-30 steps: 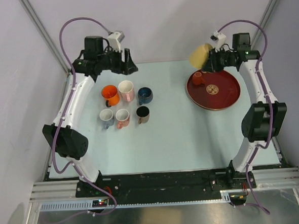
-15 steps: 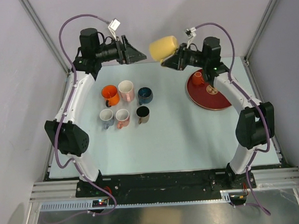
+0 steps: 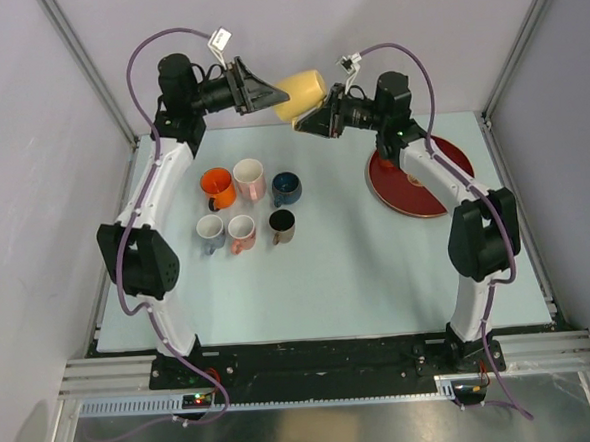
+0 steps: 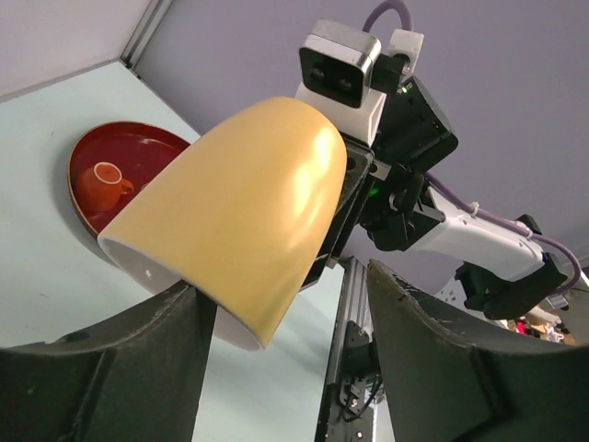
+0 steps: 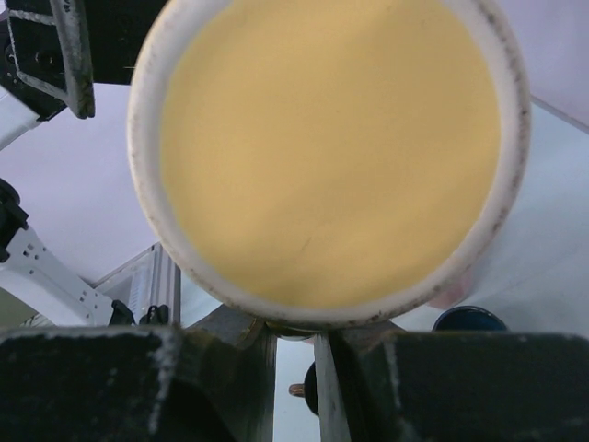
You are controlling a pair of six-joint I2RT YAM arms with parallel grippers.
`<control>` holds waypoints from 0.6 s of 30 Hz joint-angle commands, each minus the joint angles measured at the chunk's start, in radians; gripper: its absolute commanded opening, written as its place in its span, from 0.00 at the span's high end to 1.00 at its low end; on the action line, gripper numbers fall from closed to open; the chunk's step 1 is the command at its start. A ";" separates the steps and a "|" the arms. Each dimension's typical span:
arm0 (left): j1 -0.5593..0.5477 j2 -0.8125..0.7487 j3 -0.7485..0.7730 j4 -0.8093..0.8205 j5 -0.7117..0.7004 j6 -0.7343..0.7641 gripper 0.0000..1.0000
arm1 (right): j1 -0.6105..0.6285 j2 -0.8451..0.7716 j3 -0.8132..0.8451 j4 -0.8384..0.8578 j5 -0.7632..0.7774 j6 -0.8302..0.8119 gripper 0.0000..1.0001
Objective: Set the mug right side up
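Two grippers and one mug, meeting in mid-air above the far edge of the table point(image 3: 358, 267)! The yellow mug point(image 3: 300, 88) hangs high between the arms, well clear of the group of small mugs point(image 3: 249, 179) below and well apart from the red tray point(image 4: 147, 157).

The right gripper point(image 3: 307, 120) has it. In the right wrist view the glazed base fills the frame, and the fingers point(image 5: 92, 387) are pressed close together just beneath it. They are clamped on a part tucked under the body that I can't make out; my guess is the handle.

Now the left gripper point(image 3: 267, 90): jaws spread wide, the mug's wall already between the pads. From its wrist camera the mug's white rim sits right in the gap, the left finger inside it, mouth tilted down and toward that gripper. So the mug lies on a slant, base up toward the right arm, not upright.

How will it handle? It looks like glazed ceramic: rigid, moderately heavy for its size, slick on the outside, and sure to chip or shatter if dropped from this height. The smooth, tapering wall gives poor purchase. Better, I'd say, to pinch across the rim, one pad inside and one outside, or to take the handle. If this is a handover, the left jaws should be firmly on before the right ones let go.
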 commanded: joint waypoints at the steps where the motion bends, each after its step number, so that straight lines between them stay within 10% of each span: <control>1: -0.001 -0.013 0.011 0.170 0.054 -0.085 0.33 | 0.032 0.017 0.050 0.027 0.024 -0.037 0.91; 7: -0.016 -0.010 0.016 0.206 0.066 -0.096 0.44 | 0.059 0.076 0.091 -0.018 0.037 -0.076 0.85; 18: -0.016 -0.013 -0.017 0.214 0.031 -0.051 0.99 | 0.070 0.090 0.081 -0.091 0.026 -0.155 0.55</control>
